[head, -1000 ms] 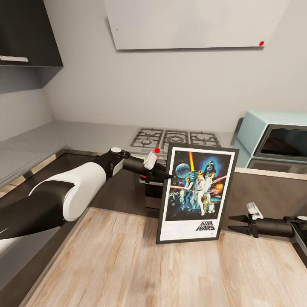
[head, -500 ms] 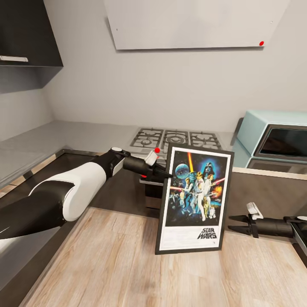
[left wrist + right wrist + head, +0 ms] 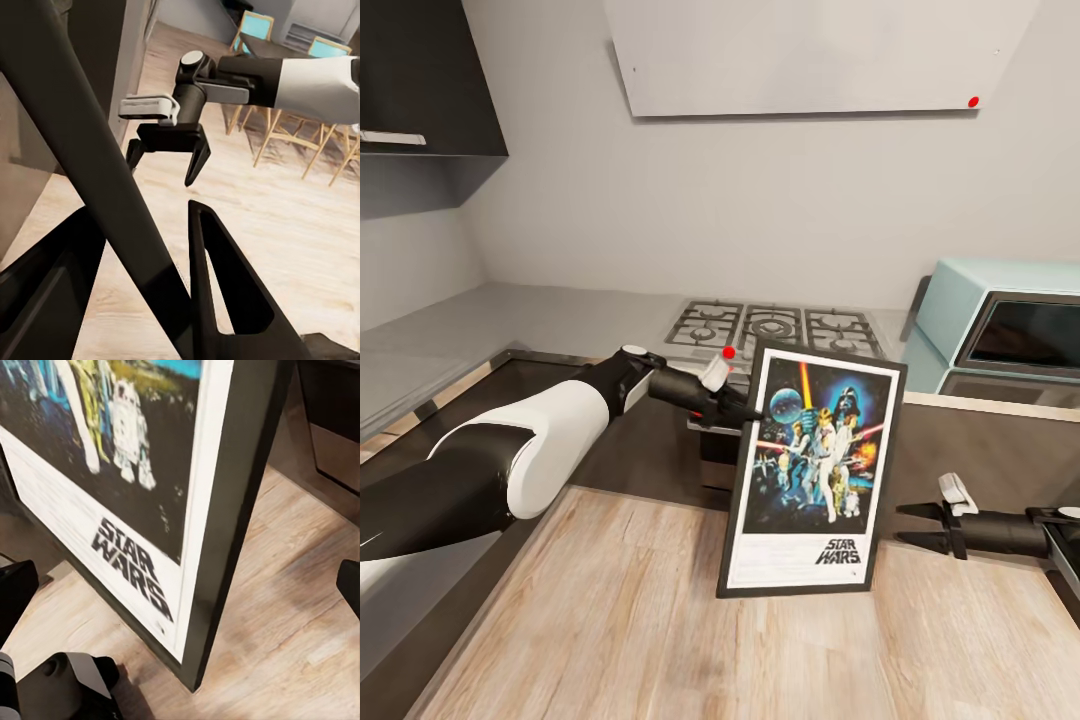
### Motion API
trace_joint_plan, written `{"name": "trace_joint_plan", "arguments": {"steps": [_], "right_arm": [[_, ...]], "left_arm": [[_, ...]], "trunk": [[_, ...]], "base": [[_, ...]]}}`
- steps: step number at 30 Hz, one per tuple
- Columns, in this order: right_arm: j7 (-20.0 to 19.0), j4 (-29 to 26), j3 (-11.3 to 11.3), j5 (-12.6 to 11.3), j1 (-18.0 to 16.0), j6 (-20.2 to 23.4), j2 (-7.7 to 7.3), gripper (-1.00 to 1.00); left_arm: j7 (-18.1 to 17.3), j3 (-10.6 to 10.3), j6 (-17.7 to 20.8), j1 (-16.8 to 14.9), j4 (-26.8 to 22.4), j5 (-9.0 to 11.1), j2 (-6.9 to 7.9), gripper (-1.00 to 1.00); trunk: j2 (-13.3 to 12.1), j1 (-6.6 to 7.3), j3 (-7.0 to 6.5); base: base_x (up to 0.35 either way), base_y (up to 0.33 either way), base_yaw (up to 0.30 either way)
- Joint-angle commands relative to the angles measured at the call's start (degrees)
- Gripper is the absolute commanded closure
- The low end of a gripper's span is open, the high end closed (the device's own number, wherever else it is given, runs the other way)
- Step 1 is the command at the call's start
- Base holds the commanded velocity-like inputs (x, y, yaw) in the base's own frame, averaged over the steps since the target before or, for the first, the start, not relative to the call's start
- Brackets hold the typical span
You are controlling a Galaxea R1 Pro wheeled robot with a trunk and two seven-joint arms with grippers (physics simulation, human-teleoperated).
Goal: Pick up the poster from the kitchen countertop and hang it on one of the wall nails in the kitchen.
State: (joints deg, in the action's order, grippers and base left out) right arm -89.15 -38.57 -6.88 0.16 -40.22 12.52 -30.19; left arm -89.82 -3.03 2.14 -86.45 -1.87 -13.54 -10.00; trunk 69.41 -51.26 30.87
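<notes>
Two pincers frame the poster [image 3: 812, 470], which you hold in the air over the wood floor [image 3: 660, 630], upright and slightly tilted. Your left pincer [image 3: 745, 410] pinches its left edge about a third of the way down; in the left wrist view the black frame [image 3: 97, 187] runs slantwise between the fingers [image 3: 225, 300]. Your right pincer [image 3: 910, 525] hangs spread and empty to the poster's right, near its lower corner, apart from it; the right wrist view looks onto that corner and the logo [image 3: 131, 562]. Behind the poster lies the table [image 3: 540, 320] with its hob [image 3: 775, 325], a pale-blue oven [image 3: 1005, 320] to the right. Farthest, a white board [image 3: 810, 55] hangs on the wall.
</notes>
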Motion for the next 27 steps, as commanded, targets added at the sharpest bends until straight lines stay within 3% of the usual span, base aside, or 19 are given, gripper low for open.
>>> {"name": "trace_joint_plan", "arguments": {"steps": [1,6,18,22,27], "right_arm": [[-0.23,-0.01,-0.06,0.02,-0.03,0.59,-0.03,-1.00],[-0.26,-0.01,-0.13,0.02,-0.03,0.58,-0.11,-1.00],[-0.32,0.01,-0.21,0.02,0.28,0.54,-0.22,-1.00],[-0.26,0.06,-0.17,0.02,0.30,0.50,-0.22,-1.00],[-0.25,0.07,-0.14,0.08,0.32,0.49,-0.22,-1.00]], "left_arm": [[-0.18,-0.01,-0.01,-0.03,-0.06,-0.48,0.00,1.00],[-0.18,0.01,-1.70,-0.03,0.01,-1.68,0.00,1.00],[-0.18,0.54,-2.35,-0.03,0.02,-1.73,0.38,1.00],[-0.18,1.76,-2.16,-0.03,0.02,-1.63,0.54,1.00],[-0.18,4.81,-1.99,-0.03,0.02,-1.59,1.67,1.00]], "trunk": [[0.04,0.00,0.06],[0.04,0.00,0.06],[0.04,0.00,0.06],[0.04,0.00,0.06],[0.04,0.00,0.06]], "base": [[0.000,0.000,0.000],[0.000,0.000,0.000],[0.000,0.000,0.000],[0.000,0.000,0.000],[0.000,0.000,0.000]]}}
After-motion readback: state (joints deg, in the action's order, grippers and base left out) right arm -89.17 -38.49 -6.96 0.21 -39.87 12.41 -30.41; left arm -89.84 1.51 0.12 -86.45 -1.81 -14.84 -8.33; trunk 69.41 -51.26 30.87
